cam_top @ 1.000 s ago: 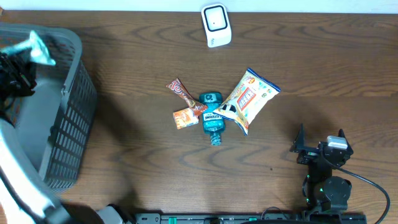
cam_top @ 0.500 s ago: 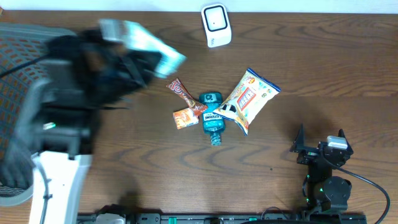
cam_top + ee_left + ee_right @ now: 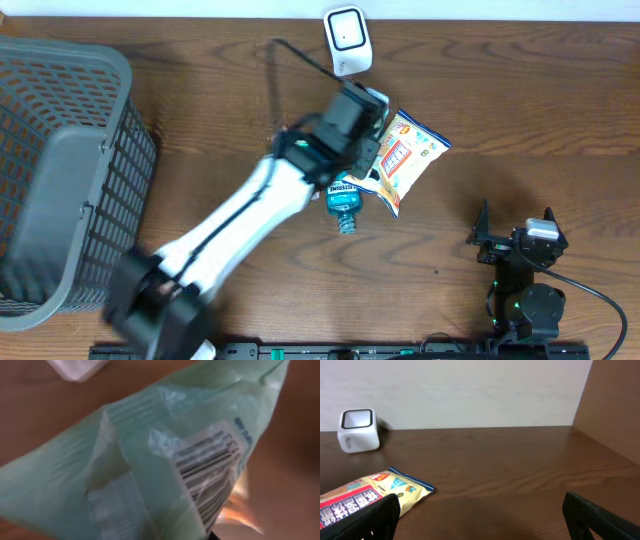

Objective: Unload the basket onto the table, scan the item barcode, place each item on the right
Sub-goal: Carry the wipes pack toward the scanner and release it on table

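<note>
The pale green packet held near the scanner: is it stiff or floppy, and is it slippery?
The pale green packet shows creases and folds, so it is probably floppy and light. Its shiny film may be slippery. The barcode looks curved, so it might bend more when moved.

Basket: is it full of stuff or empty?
Empty, as far as shown. From overhead the basket shows only its bare gray floor and mesh walls; its left edge runs out of frame.
</note>
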Controlling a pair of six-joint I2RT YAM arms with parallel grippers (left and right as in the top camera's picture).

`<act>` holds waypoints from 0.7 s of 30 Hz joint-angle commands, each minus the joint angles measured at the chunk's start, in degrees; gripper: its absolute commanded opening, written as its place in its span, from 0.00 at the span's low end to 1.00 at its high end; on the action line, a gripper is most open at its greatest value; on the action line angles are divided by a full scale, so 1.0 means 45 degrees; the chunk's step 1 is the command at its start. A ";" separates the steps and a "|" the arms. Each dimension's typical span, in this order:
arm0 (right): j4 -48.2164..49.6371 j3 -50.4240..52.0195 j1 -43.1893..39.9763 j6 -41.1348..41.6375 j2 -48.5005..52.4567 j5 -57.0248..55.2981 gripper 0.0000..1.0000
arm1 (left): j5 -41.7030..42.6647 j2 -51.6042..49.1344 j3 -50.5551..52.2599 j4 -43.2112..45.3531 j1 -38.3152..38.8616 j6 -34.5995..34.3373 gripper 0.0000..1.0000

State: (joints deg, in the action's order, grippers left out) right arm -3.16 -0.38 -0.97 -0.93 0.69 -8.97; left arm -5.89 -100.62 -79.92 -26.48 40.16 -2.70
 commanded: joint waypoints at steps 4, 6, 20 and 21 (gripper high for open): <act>-0.0024 0.0015 0.0068 -0.0194 -0.0068 -0.0121 0.99 | -0.7669 -0.1462 -0.0029 0.3157 0.0359 0.0641 0.08; -0.0024 0.0015 0.0068 -0.0194 -0.0068 -0.0121 0.99 | -0.8582 -0.1749 -0.0029 0.4265 0.0374 0.0398 0.08; -0.0024 0.0015 0.0068 -0.0194 -0.0068 -0.0121 0.99 | -0.9088 -0.3910 -0.0029 0.4954 0.1010 0.1107 0.08; -0.0024 0.0015 0.0068 -0.0194 -0.0068 -0.0121 0.99 | -0.9374 -0.4031 -0.0029 0.4974 0.1185 0.1287 0.08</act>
State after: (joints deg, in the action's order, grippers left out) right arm -3.14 -0.38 -0.97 -0.91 0.69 -8.99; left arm -44.07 -117.80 -79.33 -4.29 43.64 -0.21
